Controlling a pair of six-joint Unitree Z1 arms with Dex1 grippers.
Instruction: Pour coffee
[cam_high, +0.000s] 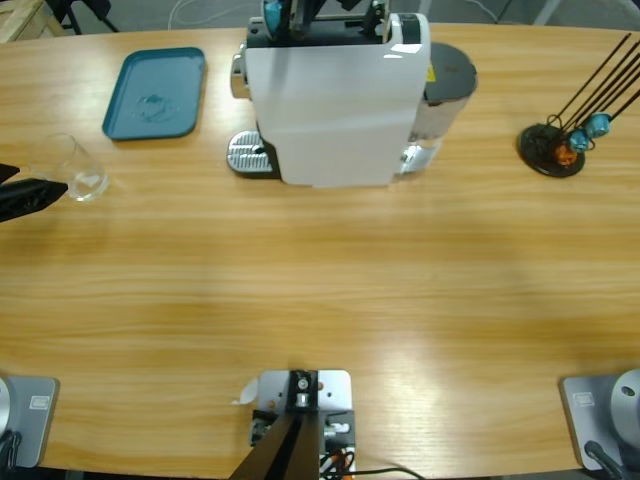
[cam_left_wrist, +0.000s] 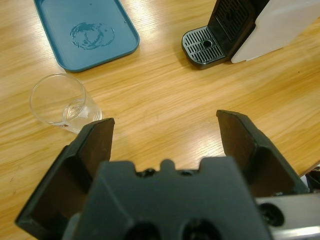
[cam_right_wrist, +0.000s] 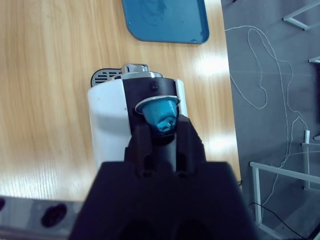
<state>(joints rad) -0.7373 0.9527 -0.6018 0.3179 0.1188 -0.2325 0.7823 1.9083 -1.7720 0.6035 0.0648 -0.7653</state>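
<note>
Right gripper fills the near foreground of its own wrist view, black jaws closed narrow on a blue pod, holding it just above the dark top of the machine; I can't tell whether pod and machine touch.

Over to the high view. Biggest thing out there is the long wooden table, running edge to edge. Up at 12 o'clock stands the white coffee machine, upright, its slotted drip tray sticking out toward 9 o'clock and a grey water tank on its 3 o'clock side. At about 10 o'clock, a teal tray lies flat, wet ring marks on its floor, well apart from the machine.

Left gripper comes in at 9 o'clock, high over the wood, jaws spread wide with nothing between them. Just beside its left jaw tip stands a clear glass, upright, not gripped. It is empty: the clear layer in the bottom is just thick glass.

At 2 o'clock, a black pod stand with thin wire rods, and small blue and orange pods at its base.
</note>
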